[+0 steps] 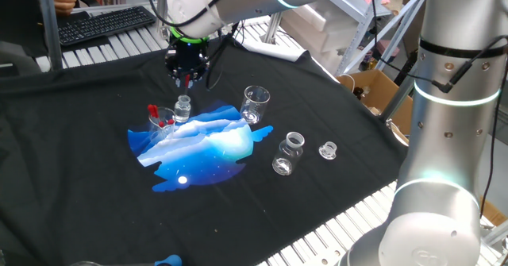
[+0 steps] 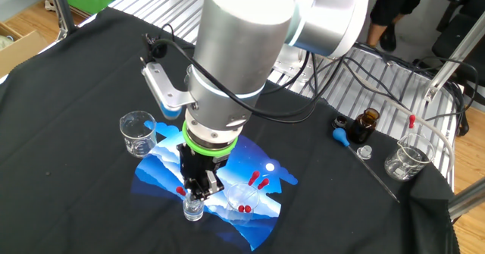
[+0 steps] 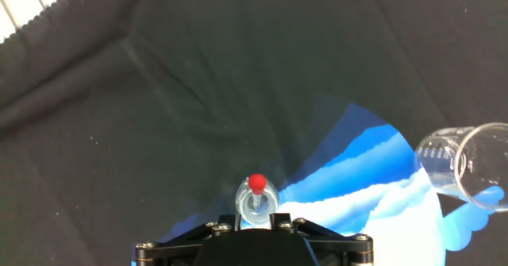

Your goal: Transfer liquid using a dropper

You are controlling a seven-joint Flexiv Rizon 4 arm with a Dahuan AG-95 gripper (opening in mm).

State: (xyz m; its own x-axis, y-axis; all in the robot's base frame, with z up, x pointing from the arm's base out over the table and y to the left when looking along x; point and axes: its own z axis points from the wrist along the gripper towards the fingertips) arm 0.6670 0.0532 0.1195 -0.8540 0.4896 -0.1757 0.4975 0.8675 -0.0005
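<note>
My gripper (image 1: 187, 69) hangs over the far left part of the blue mat (image 1: 214, 147). It is shut on the dropper (image 1: 188, 80), and the red bulb shows between the fingertips. The dropper stands upright right above a small clear vial (image 1: 183, 109). In the hand view the red bulb (image 3: 256, 183) sits over the vial's mouth (image 3: 255, 204), just ahead of the gripper (image 3: 256, 215). In the other fixed view the gripper (image 2: 201, 184) is directly over the vial (image 2: 193, 207). The thin tube is too fine to see.
A small beaker holding red-bulbed droppers (image 1: 161, 121) stands left of the vial. An empty beaker (image 1: 255, 103) stands to its right. A wide vial (image 1: 288, 153) and its cap (image 1: 328, 150) lie farther right. A brown bottle (image 2: 367, 125) and another beaker (image 2: 405, 159) stand at the table edge.
</note>
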